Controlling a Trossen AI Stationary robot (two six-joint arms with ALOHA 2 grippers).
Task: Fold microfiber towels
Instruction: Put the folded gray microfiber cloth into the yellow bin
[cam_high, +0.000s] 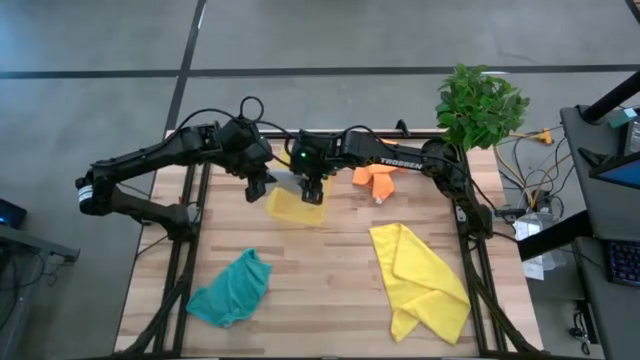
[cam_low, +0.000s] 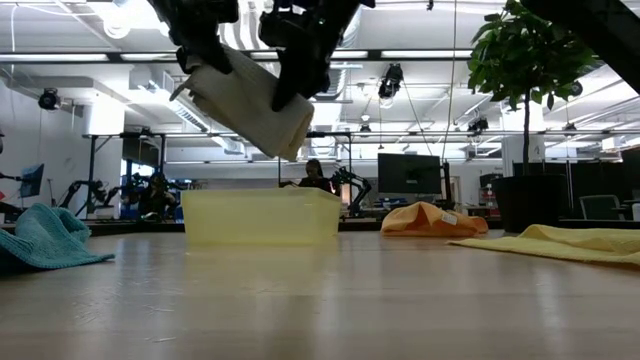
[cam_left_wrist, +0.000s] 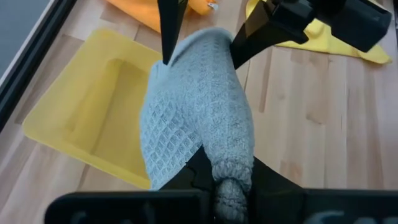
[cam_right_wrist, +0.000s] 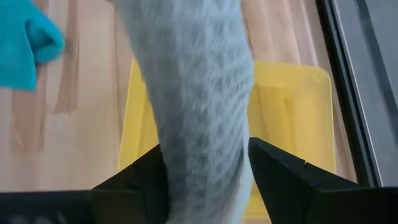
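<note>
Grey microfiber towel (cam_high: 292, 181) held in the air over the yellow tray (cam_high: 296, 208).
Left gripper (cam_left_wrist: 214, 186) pinches one end; right gripper (cam_right_wrist: 205, 165), fingers apart, straddles the other. Low view shows it clear of the tray; teal towel (cam_high: 232, 288), orange towel (cam_high: 376, 178), yellow towel (cam_high: 420, 280) lie around.

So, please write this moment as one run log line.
left tool: shut on grey towel | right tool: open around it | towel above yellow tray

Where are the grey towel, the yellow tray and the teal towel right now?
grey towel (cam_left_wrist: 199, 106): left wrist view, middle of the folded cloth.
yellow tray (cam_low: 262, 217): low view, front wall.
teal towel (cam_high: 232, 288): high view, centre of the crumpled cloth.
</note>
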